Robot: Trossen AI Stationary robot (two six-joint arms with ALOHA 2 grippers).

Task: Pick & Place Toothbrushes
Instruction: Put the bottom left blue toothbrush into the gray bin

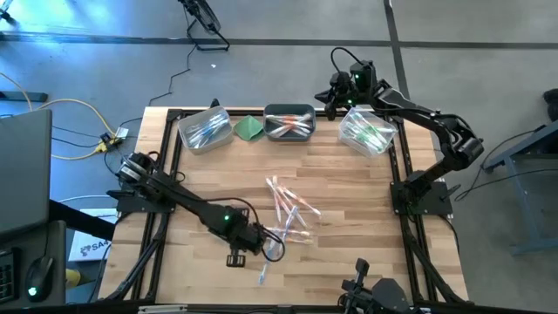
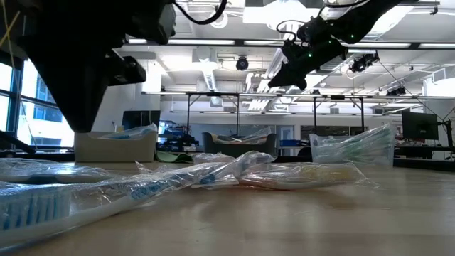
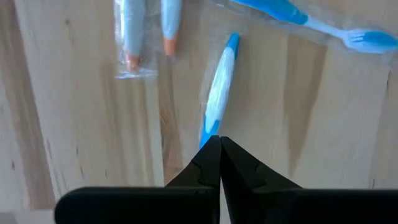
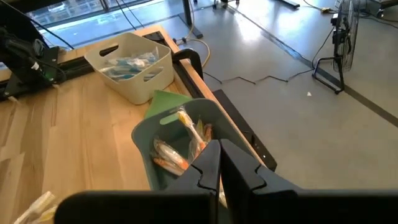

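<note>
- Left gripper [image 1: 264,242] low over the near-centre of the pale wooden slat table [image 1: 349,187], at the near edge of the loose pile; fingers pressed together, nothing between them. In the left wrist view the closed tips [image 3: 219,149] sit right at the end of a blue-and-white wrapped toothbrush [image 3: 217,93] lying flat on the wood.
- Right gripper [image 1: 336,98] raised over the far edge, between the grey middle bin [image 1: 289,122] and the clear right-hand bin [image 1: 366,131]; fingers closed, empty.
- Loose clear-wrapped toothbrushes [image 1: 292,214] scattered mid-table, pink-orange ones toward the centre, blue ones nearer the left gripper, one lone blue one [image 1: 261,275] closer to the near edge.
- Far row: pale left bin [image 1: 206,129] holds blue-handled brushes, grey middle bin holds pink-orange ones, clear right bin holds green ones.
- Folded green cloth [image 1: 249,127] lies between the left and middle bins, touching the middle one.
</note>
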